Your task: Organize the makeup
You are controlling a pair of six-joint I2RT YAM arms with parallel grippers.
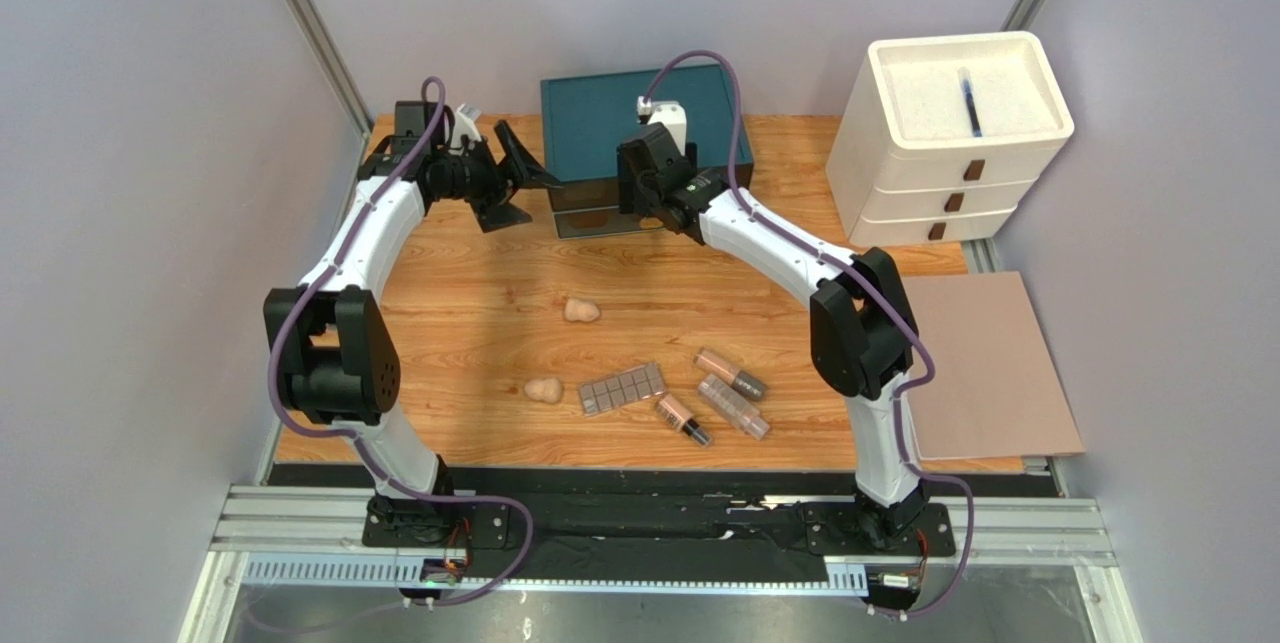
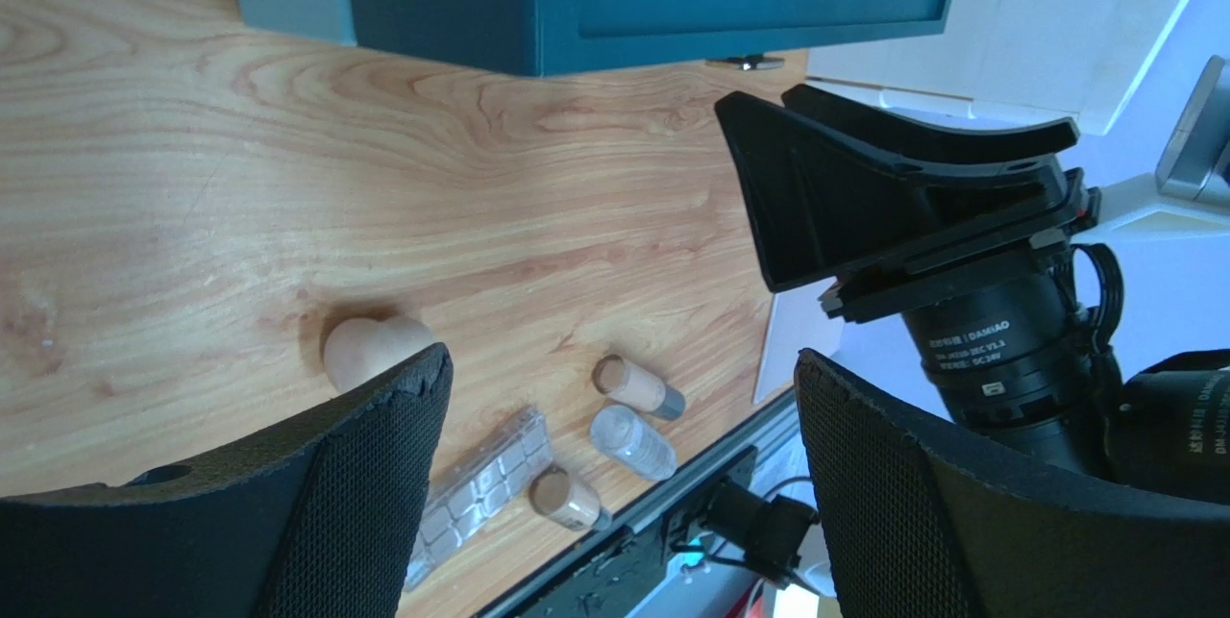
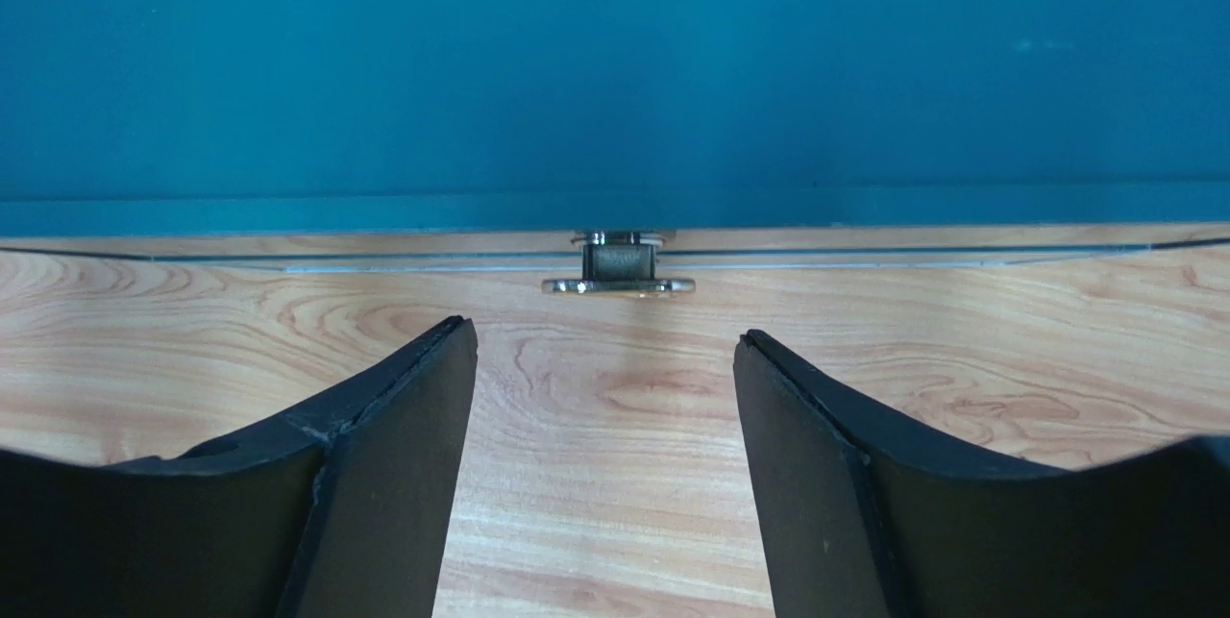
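Makeup [image 1: 622,388]: on near tabletop [image 1: 451,298], well behind | right claw [image 3: 604,337]: apart, empty, facing handle [image 3: 618,265] of teal box [image 3: 607,70], crosswise dead ahead | left claw [image 2: 618,359]: apart, empty

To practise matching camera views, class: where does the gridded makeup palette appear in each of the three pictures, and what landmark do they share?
Top external: palette lies just below centre.
Left wrist: palette near the bottom edge, left of centre.
Right wrist: not in view.
Shared landmark: the teal box, seen in all three.
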